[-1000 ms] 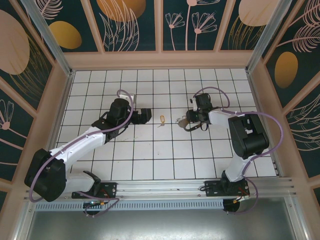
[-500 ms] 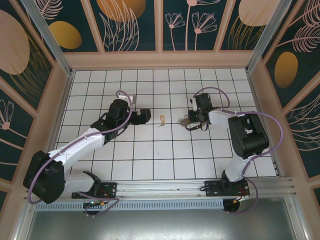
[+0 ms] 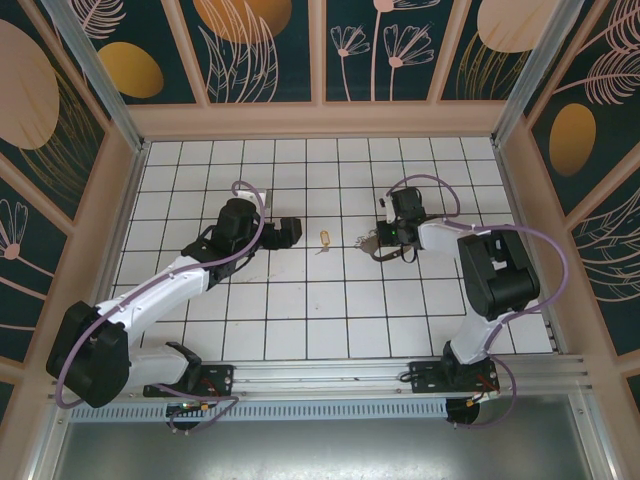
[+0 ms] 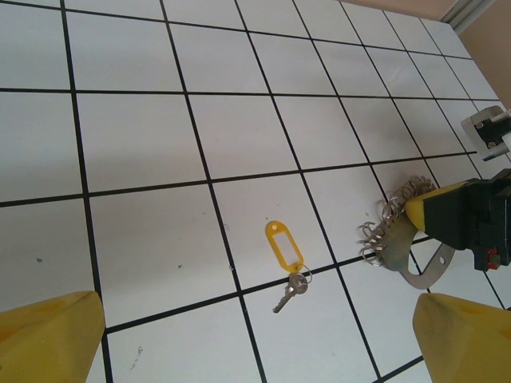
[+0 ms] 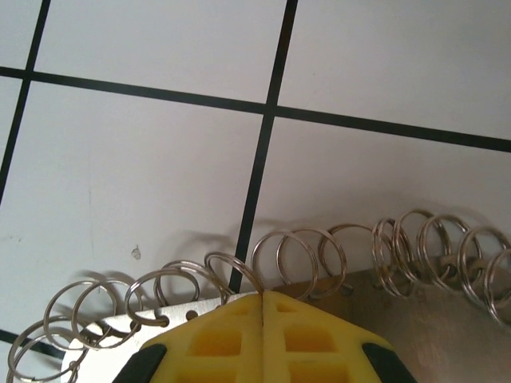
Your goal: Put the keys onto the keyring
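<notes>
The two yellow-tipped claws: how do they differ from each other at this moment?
The left gripper has its jaws wide open; the right gripper has them shut tight. The left gripper hangs over bare tiles, short of the yellow-tagged key; the right gripper sits at the edge of the ring-fringed metal plate, though whether it pinches it is unclear. Both have yellow fingertips and are over the white tiled table.

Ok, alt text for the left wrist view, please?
A small key on a yellow tag lies on the white tiled floor, mid-frame. Right of it, the right end effector, shut, is just over a curved metal holder fringed with wire rings. The open left end effector's yellow fingertips fill the bottom corners.
</notes>
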{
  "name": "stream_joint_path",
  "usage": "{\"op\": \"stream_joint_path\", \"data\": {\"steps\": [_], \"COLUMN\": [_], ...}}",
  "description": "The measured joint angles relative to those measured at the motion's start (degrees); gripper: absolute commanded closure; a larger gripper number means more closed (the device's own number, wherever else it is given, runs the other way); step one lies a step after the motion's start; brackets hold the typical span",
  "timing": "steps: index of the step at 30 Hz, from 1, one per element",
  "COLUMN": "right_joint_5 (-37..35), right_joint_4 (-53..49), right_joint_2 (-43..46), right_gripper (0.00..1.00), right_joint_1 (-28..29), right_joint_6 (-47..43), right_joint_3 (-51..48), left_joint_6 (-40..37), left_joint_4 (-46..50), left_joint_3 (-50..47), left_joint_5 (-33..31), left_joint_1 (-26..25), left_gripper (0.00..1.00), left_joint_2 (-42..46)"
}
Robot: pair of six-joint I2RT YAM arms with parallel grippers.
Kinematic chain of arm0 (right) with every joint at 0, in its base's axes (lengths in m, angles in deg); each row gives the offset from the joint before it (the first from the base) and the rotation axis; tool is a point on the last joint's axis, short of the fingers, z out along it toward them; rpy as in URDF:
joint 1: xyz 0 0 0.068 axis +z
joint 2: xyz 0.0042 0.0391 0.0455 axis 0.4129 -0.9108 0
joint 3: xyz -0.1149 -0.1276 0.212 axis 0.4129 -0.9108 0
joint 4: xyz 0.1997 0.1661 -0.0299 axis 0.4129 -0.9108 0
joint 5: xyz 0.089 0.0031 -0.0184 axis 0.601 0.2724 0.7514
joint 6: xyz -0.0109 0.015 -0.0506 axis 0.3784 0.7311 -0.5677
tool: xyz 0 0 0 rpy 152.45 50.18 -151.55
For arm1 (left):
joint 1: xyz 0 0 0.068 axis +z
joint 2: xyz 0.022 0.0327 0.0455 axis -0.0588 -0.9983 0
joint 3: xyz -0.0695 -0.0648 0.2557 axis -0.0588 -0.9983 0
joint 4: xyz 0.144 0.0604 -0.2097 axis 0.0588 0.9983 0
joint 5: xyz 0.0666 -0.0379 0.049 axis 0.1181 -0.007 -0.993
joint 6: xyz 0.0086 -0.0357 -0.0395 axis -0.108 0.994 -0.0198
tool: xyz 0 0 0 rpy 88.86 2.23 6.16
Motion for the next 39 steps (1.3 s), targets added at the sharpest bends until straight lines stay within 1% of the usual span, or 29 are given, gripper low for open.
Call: {"op": "stream_joint_path", "data": {"steps": [7, 14, 15, 17, 19, 20, 21, 22, 24, 27, 31, 35, 39], "right_joint_5": [2.45, 6.49, 6.99, 7.32, 7.23, 7.06, 6.97, 6.82, 6.27, 4.83, 2.56, 0.76, -0.42], "right_joint_4": [-0.2, -0.26, -0.28, -0.52, -0.83, -1.16, -1.51, -1.7, -1.9, -2.36, -4.15, -5.66, -7.5], "right_joint_2": [3.37, 9.84, 10.49, 11.45, 11.58, 11.54, 11.45, 11.28, 10.56, 8.63, 5.4, 4.15, 3.78], "right_gripper": [1.0, 1.0, 0.99, 0.81, 0.65, 0.59, 0.55, 0.52, 0.5, 0.51, 0.56, 0.61, 0.61], "right_joint_1": [0.39, 4.15, 4.46, 4.63, 4.63, 4.63, 4.66, 4.66, 4.96, 6.67, 9.75, 11.3, 12.35], "right_joint_6": [0.0, 0.09, 0.11, 0.59, 1.05, 1.18, 1.55, 1.55, 1.46, 1.31, 0.15, -1.88, -5.09], "right_joint_3": [-2.23, -3.82, -4.02, -4.31, -4.31, -4.31, -4.31, -4.31, -4.28, -3.89, -1.77, 0.15, 1.62], "left_joint_6": [0.02, 0.04, 0.04, 0.04, 0.04, 0.04, 0.04, 0.07, 0.22, 0.37, 0.44, 0.44, 0.44], "left_joint_4": [0.0, 0.0, -0.02, -0.02, -0.02, -0.02, -0.02, -0.04, -0.07, -0.2, -0.39, -0.35, -0.35], "left_joint_3": [-0.94, -2.03, -2.23, -2.67, -2.89, -2.93, -2.93, -2.93, -2.93, -2.93, -3.45, -4.02, -4.33], "left_joint_5": [-0.04, -0.17, -0.17, -0.17, -0.17, -0.17, -0.15, -0.17, -0.17, -0.17, -0.2, -0.59, -1.07], "left_joint_1": [0.0, 0.0, 0.0, 0.0, 0.0, 0.0, 0.0, 0.0, 0.0, 0.0, 0.0, 0.0, 0.0], "left_gripper": [0.02, 0.02, 0.02, 0.01, 0.02, 0.02, 0.02, 0.02, 0.02, 0.01, 0.02, 0.02, 0.02], "left_joint_2": [1.18, 1.38, 1.4, 1.46, 1.55, 1.62, 1.75, 1.92, 2.25, 2.56, 2.67, 2.91, 3.61]}}
